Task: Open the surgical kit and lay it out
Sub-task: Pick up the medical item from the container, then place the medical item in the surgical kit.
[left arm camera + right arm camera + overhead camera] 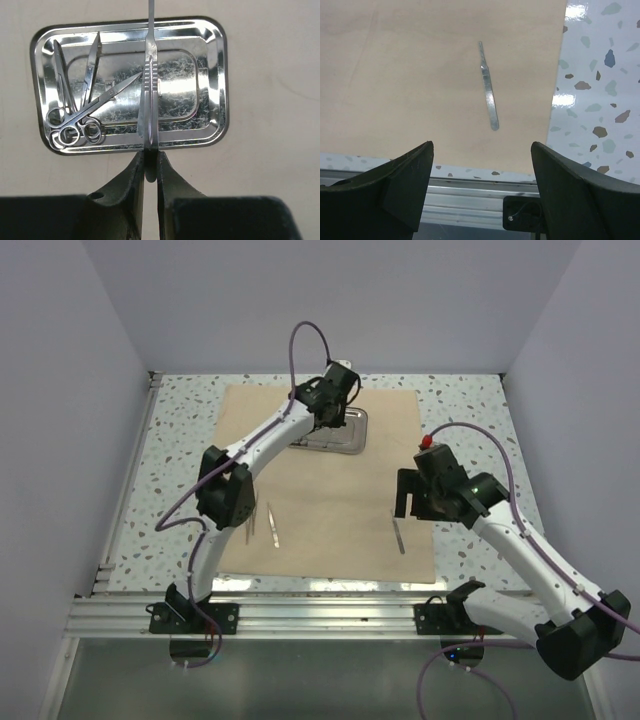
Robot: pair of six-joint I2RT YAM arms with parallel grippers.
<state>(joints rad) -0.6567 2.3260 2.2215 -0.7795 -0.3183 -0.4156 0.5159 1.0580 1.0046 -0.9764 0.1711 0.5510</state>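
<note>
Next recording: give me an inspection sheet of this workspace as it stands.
Surface: speckled table, tan cloth spread on it.
Job's things: steel tray on cloth, scissors inside; one flat handle lies on cloth near right tool; thin instruments on its near-left part.
Clutter: nothing seen.
Tools: left tool shut on a second handle over the tray; right tool open, empty.
Cables: purple cables in loops, none on the tray.
Surroundings: white walls, aluminium rail in front.
</note>
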